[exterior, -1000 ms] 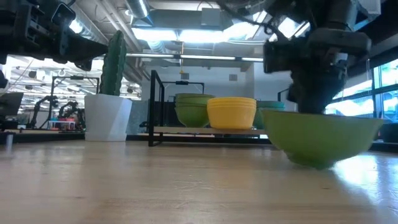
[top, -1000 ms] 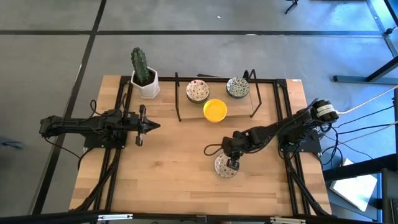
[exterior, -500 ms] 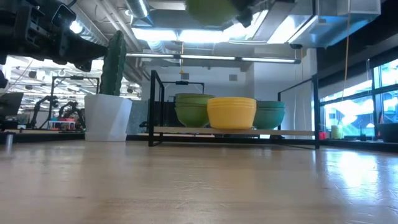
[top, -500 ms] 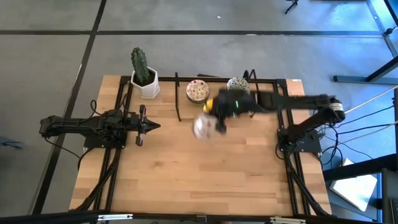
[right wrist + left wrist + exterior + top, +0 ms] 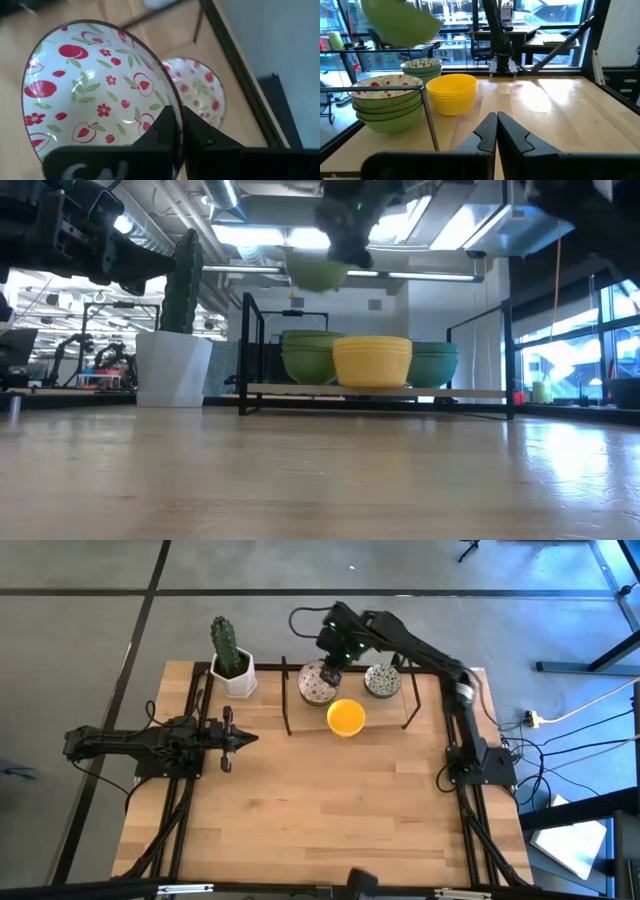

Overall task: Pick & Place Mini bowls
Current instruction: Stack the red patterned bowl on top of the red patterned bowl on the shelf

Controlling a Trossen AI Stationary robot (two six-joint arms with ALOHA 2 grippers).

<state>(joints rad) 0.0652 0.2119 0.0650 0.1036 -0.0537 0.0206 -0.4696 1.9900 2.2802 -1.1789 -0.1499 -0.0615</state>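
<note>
While the left gripper [image 5: 232,739] idles shut by the bench's left edge, the right gripper [image 5: 331,652] pinches a red-flowered mini bowl [image 5: 95,95] by its rim, directly above the matching stack [image 5: 317,687] on the back-edge rack [image 5: 410,708]

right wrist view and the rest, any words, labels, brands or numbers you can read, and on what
"SN": pale partial lettering on the dark body of the right gripper, cut off by the picture's edge; the rest cannot be read.
No writing shows on the held red-patterned bowl, the yellow bowls, the cactus pot or the table.
</note>
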